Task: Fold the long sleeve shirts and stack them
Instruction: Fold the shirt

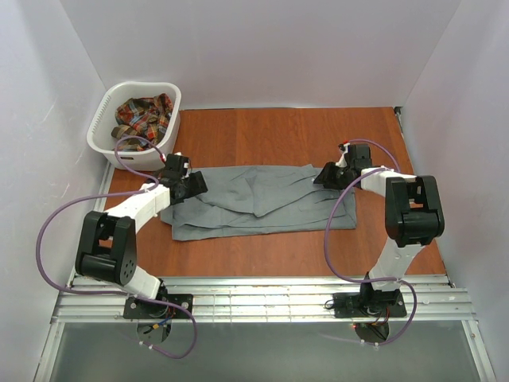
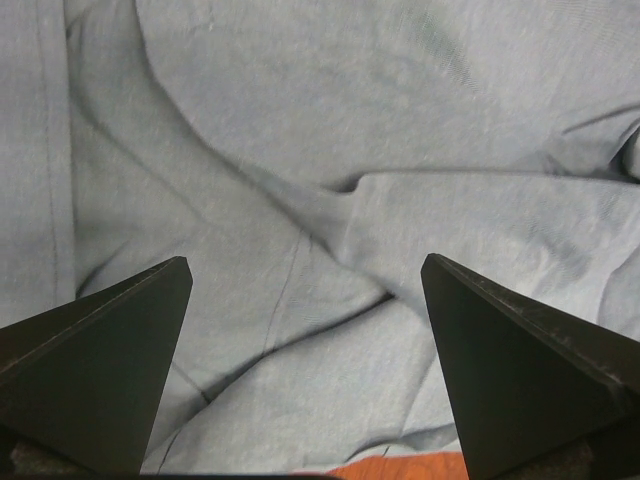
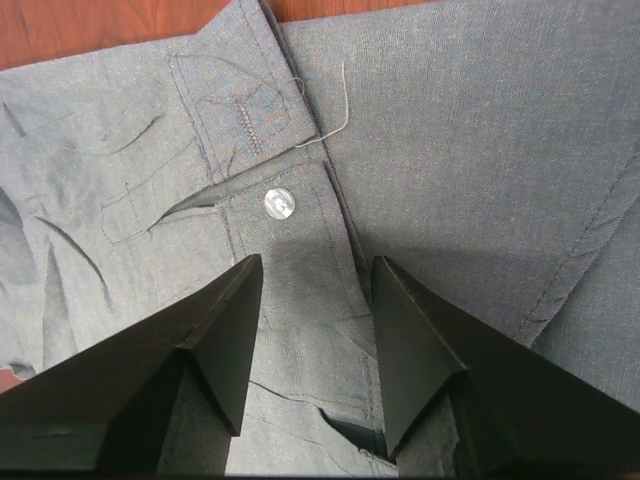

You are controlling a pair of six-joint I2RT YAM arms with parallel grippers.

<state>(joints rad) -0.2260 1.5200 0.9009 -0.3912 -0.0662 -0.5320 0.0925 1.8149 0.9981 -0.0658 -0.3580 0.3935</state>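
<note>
Shirts: 1 grey (image 1: pixel 262 199), 1 plaid (image 1: pixel 143 115) in basket (image 1: pixel 102 111) | left hand (image 2: pixel 305 265) apart | right hand (image 3: pixel 315 262): cannot tell

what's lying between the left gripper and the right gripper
The grey shirt, spread out on the wooden table, fills the whole stretch from the left gripper to the right gripper. Nothing else lies there. The top view shows it.
</note>
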